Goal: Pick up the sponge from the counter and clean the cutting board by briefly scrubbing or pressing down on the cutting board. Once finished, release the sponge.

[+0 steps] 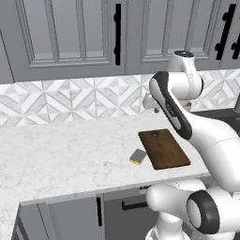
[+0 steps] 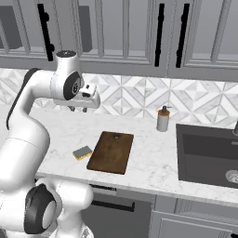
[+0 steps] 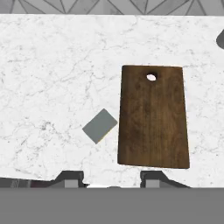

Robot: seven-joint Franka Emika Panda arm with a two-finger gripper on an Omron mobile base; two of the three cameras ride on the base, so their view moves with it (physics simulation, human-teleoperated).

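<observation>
While hidden elsewhere, soap dispenser [image 2: 163, 119] stands beside sink [image 2: 207, 153].

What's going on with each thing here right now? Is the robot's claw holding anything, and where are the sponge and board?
gripper: open, holding nothing, raised above the counter.
sponge: flat on the counter, grey side up, beside the board, untouched.
cutting board: flat on the counter, bare, hole end toward the backsplash.
soap dispenser: upright near the sink.
sink: basin looks empty.
</observation>
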